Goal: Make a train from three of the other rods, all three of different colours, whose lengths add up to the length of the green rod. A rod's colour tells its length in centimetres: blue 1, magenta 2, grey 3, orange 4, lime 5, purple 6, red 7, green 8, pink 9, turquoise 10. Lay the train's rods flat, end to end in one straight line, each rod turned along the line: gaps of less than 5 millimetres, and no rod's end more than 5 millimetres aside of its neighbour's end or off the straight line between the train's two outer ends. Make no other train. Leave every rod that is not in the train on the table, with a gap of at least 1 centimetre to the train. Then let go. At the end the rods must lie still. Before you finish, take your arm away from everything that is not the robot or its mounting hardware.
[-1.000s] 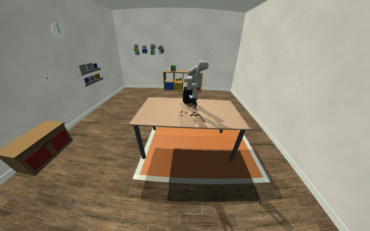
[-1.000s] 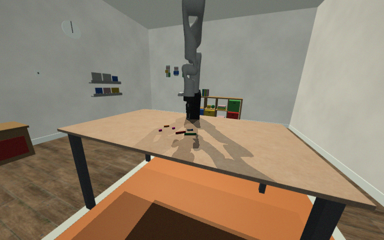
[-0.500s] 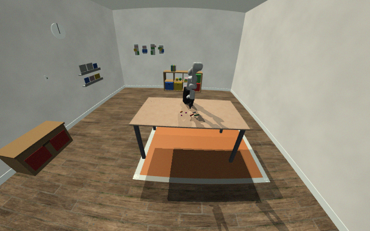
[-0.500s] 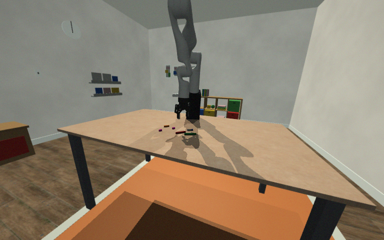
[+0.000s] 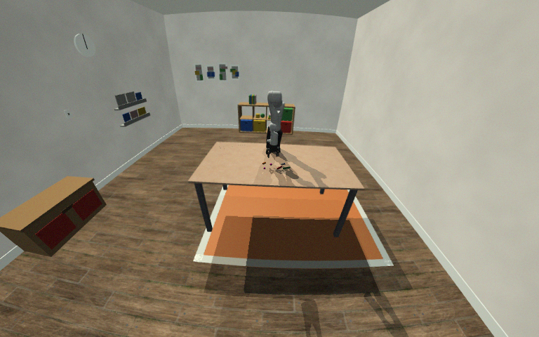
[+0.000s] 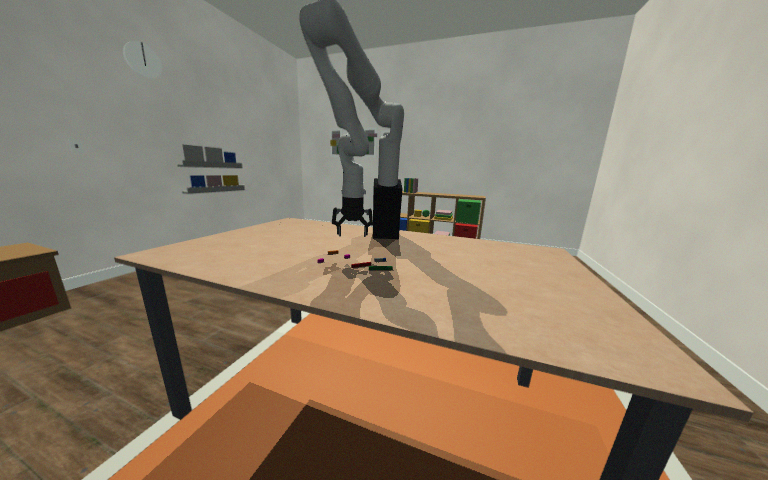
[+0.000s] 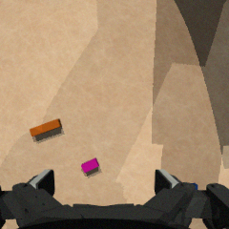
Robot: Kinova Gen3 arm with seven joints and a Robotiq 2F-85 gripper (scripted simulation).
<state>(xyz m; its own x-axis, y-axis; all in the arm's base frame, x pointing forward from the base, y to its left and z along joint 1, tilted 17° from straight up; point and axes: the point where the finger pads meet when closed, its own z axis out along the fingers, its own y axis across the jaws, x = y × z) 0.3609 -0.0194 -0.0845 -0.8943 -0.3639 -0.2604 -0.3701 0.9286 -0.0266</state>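
Green rod (image 6: 380, 268): the length reference. It lies flat on the counter (image 6: 509, 316) near the arm's black base, with a red rod (image 6: 360, 264) just beside it. Behind these sits a short grey-and-blue piece (image 6: 380, 259); from here I cannot tell whether it is one rod or two lying end to end.

The fingers are spread fully apart and hold nothing. They hang above the counter, off to the side of the group. The wrist view looks down on an orange rod (image 7: 46, 128) and a magenta rod (image 7: 90, 165), both apart from each other and lying at a slant to the frame.

Step in hand, as I judge it: fetching the orange rod, since orange, grey and blue together match green. To do it well, I would:
- centre over the orange rod's middle and turn the wrist so the fingers close across its narrow sides;
- descend straight, keeping clear of the magenta rod close by;
- carry it low and set it in line with the grey and blue ends, well away from the red and green rods.
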